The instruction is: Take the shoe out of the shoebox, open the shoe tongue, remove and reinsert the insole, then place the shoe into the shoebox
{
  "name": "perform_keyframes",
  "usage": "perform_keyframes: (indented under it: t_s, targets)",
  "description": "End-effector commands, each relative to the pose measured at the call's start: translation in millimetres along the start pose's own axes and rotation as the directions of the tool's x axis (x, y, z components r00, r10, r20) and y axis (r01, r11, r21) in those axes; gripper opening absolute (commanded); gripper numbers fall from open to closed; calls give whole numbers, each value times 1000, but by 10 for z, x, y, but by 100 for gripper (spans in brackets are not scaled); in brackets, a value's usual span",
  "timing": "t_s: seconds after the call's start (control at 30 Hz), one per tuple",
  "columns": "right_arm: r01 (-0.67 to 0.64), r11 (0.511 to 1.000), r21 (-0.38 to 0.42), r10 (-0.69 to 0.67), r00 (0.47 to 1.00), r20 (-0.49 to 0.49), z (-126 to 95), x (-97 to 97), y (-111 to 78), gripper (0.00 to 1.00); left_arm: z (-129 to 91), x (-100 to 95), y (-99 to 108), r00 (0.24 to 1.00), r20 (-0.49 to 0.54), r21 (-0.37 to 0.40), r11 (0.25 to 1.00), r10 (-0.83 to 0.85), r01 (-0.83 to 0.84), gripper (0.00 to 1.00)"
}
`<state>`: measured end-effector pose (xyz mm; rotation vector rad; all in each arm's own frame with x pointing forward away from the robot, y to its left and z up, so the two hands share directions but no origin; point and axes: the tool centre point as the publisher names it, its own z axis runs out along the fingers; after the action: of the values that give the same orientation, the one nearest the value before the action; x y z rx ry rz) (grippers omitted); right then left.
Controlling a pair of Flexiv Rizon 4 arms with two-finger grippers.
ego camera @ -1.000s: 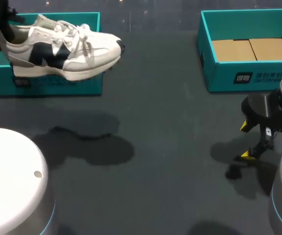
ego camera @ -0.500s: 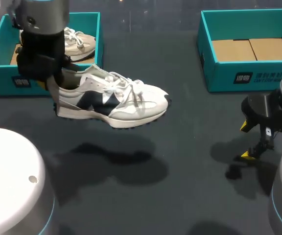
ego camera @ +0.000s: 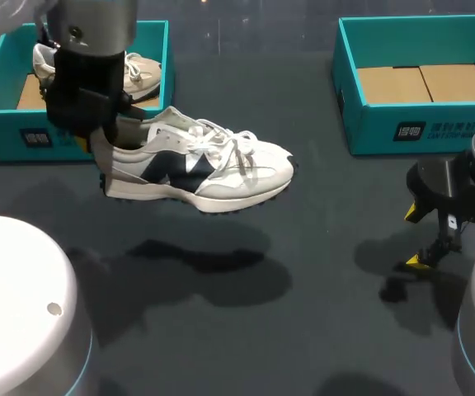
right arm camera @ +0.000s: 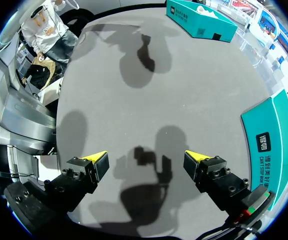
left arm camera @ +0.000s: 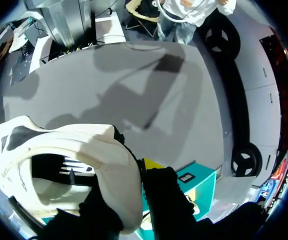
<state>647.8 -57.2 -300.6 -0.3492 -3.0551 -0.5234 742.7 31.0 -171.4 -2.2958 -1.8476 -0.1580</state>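
Shoe: we see a white and cream sneaker (ego camera: 200,169) with a dark navy mark on its side, a grey patch at the heel, white laces, a thick pale sole and a dark tip at the toe.
Where the shoe is: out of the teal left shoebox (ego camera: 7,136), hanging above the bench (ego camera: 303,330) just in front of that box. Its toe points toward the middle and its shadow lies apart below it.
Left claw (left arm camera: 134,192): clamped on the shoe's heel collar, one finger inside the opening and one outside behind the heel.
Shoe opening: from the left wrist we look into it; the lining is pale and padded, the inside dark.
Second shoe (ego camera: 138,70): it lies in the left shoebox, laces up.
Right claw (right arm camera: 148,159): its fingers stand wide apart with nothing between them, low over bare bench near the right shoebox (ego camera: 419,128).
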Motion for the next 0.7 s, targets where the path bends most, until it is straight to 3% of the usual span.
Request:
perform_keyframes:
  t_s: [0.03, 0.33, 0.7]
  targets:
    - [0, 1000, 1, 0, 1000, 3, 2, 17, -3, 100, 205, -352, 98, 999, -52, 20, 1000, -10, 11, 0]
    - [0, 1000, 1, 0, 1000, 3, 2, 17, -3, 100, 534, -893, 42, 999, -50, 55, 998, 3, 0, 0]
    - [0, 1000, 1, 0, 1000, 3, 2, 17, -3, 100, 534, -893, 42, 999, -50, 55, 998, 3, 0, 0]
